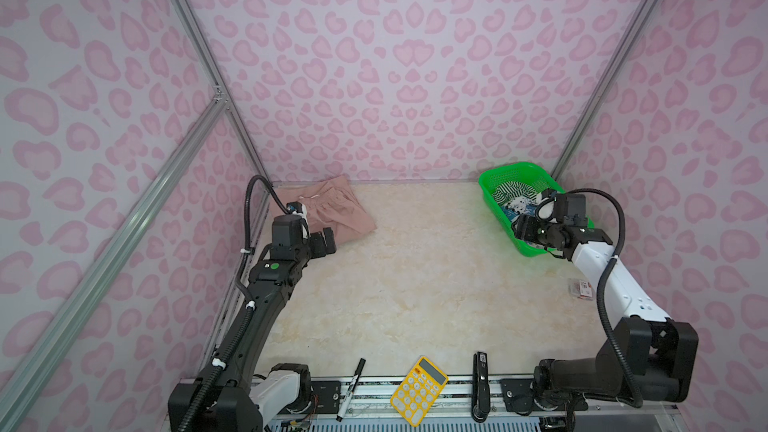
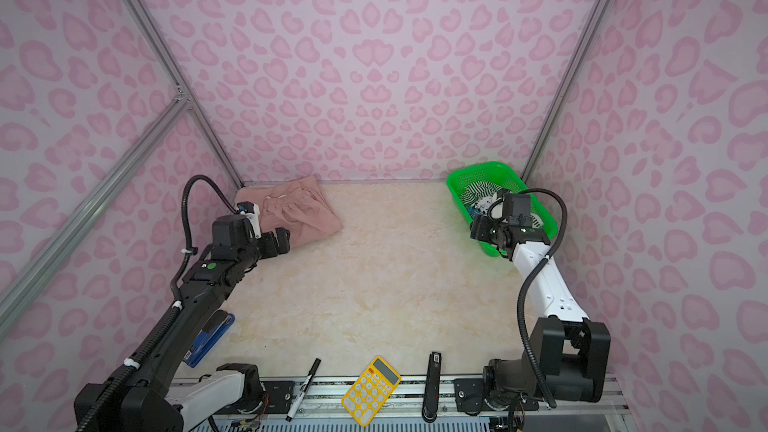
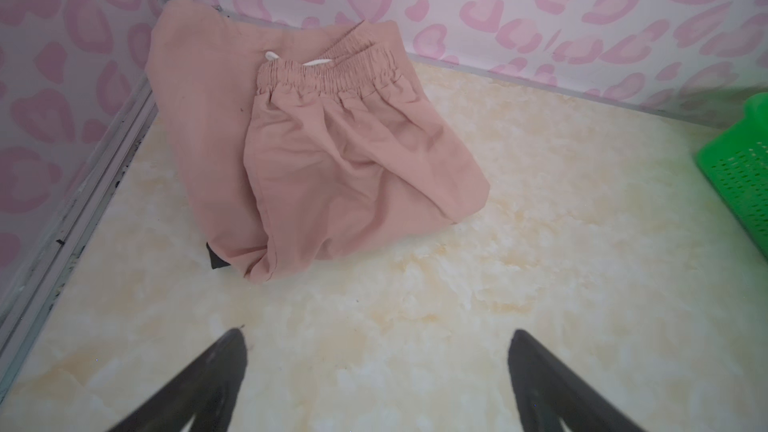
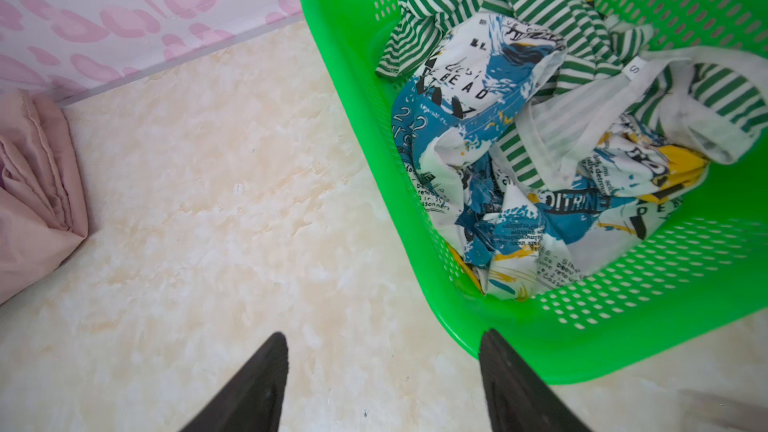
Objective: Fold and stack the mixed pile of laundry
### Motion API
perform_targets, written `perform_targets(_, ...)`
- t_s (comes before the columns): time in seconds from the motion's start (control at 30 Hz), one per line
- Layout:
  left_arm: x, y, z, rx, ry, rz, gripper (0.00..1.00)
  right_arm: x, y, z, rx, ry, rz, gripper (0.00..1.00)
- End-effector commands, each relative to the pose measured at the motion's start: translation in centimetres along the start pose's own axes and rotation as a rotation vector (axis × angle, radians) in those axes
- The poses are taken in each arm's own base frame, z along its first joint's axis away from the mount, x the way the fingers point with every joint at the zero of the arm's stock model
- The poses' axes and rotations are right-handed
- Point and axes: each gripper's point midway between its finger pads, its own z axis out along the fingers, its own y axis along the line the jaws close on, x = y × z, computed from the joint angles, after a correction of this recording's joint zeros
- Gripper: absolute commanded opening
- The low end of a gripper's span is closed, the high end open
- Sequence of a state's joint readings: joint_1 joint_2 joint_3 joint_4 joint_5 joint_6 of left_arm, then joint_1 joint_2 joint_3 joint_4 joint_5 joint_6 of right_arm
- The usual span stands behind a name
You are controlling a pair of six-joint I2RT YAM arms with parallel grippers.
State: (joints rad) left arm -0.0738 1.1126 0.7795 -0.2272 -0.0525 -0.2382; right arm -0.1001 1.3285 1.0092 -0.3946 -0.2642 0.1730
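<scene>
Dusty-pink drawstring shorts [image 3: 332, 151]: folded, white cord [image 3: 316, 62] at the elastic waistband, lying on the bench [image 1: 415, 284] in its far left corner against the wall. A black garment corner [image 3: 216, 260] shows under their near edge. Left end effector [image 3: 378, 332]: jaws wide apart and empty, over bare bench just short of the shorts, not touching them. Green mesh basket [image 4: 540, 347]: in the far right corner of the bench in both top views. It holds a crumpled green-and-white striped garment [image 4: 436, 6] lying partly over a blue, white and yellow printed garment [image 4: 478, 126]. Right end effector [image 4: 383, 334]: jaws apart, nothing between them, at the basket's near corner. One finger overlaps the rim in the wrist view, and contact cannot be told.
</scene>
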Motion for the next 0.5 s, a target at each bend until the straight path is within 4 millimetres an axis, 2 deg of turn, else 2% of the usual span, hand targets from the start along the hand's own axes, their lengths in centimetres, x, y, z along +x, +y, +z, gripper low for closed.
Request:
perform_targets(0.0, -0.7, 1.9, 2.1, -0.099, -0.148, -0.003, 0.99, -1.6, -0.7, -0.3, 0.026, -0.206, -0.066, 0.74)
perform_targets(0.1, 1.7, 3.3, 4.5, -0.159, -0.111, 0.018, 0.99, -0.5, -1.2, -0.4, 0.037, -0.318, -0.101, 0.75)
perform_targets(0.17, 2.5, 3.9, 5.3, -0.194, -0.092, 0.049, 0.99, 0.3, -1.5, -0.4, 0.050, -0.366, -0.119, 0.76)
perform_targets(0.4, 2.6, 4.1, 5.8, -0.179, -0.242, 0.069, 0.97, 3.6, -2.8, 0.3, 0.067, -0.497, -0.126, 0.80)
perform_targets(0.47, 2.0, 3.8, 5.6, -0.160, -0.295, 0.084, 0.97, 4.2, -3.3, 0.6, 0.084, -0.518, -0.127, 0.80)
